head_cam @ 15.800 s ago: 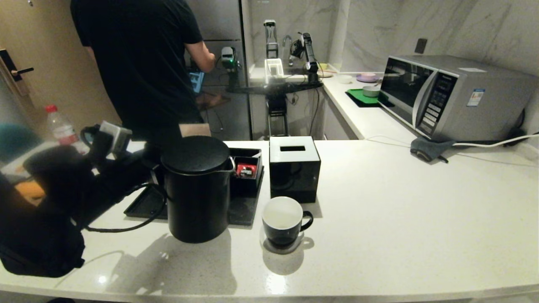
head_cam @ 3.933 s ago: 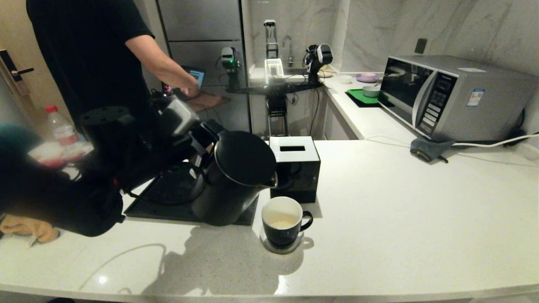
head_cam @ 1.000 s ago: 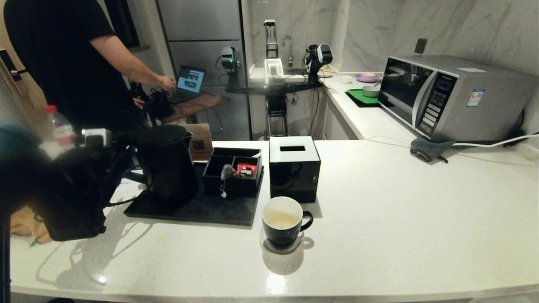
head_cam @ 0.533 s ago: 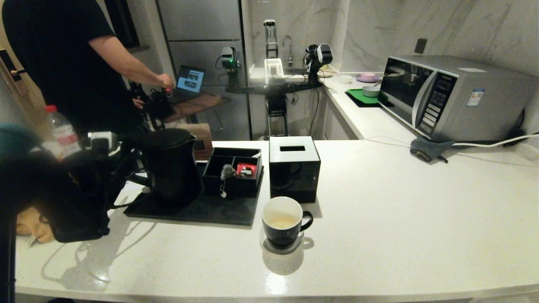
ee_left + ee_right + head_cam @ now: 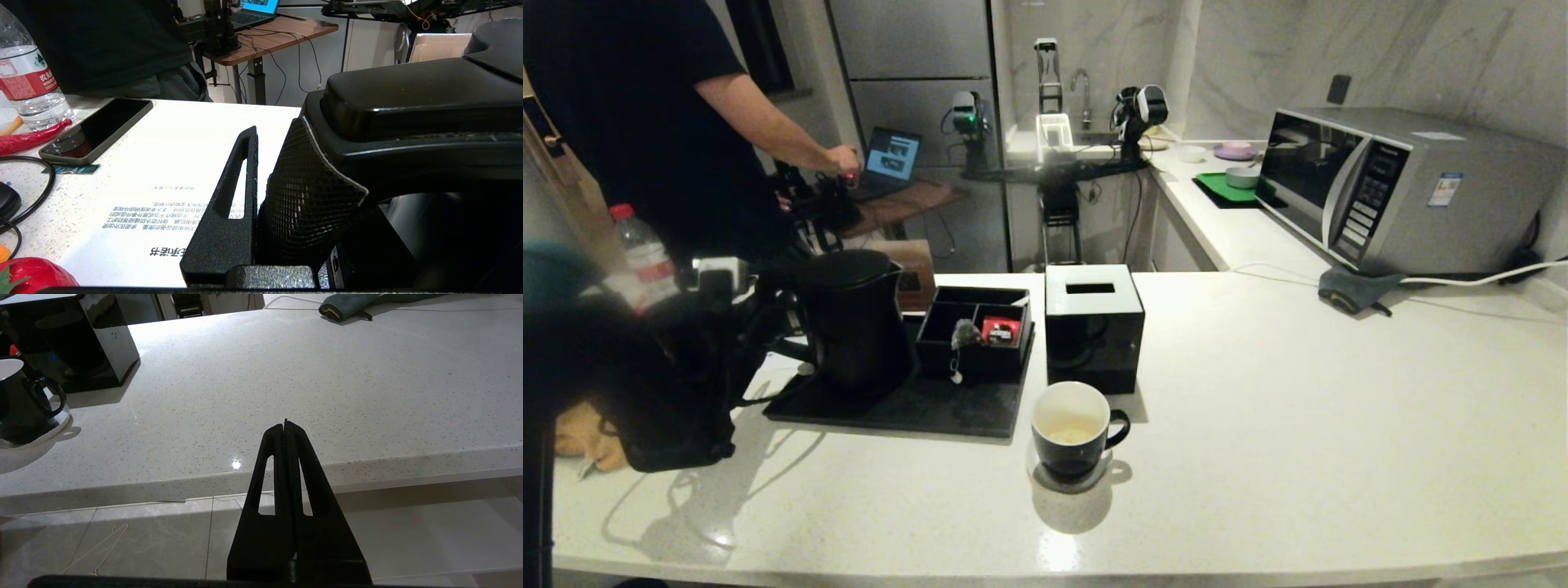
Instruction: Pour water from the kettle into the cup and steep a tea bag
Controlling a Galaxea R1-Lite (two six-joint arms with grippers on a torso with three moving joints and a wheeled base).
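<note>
Left gripper [image 5: 261,163] clamped on kettle [image 5: 854,322] handle – upright on tray [image 5: 915,412], right gripper [image 5: 285,428] closed, empty.

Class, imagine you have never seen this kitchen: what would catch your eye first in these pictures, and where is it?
Most likely the tall black kettle, upright on the dark tray at the counter's left, with the robot's left tool clamped on its handle. Next comes the black cup with its bright white inside, in front of the tissue box, a little pale water at its bottom. The big silver microwave fills the far right.
</note>
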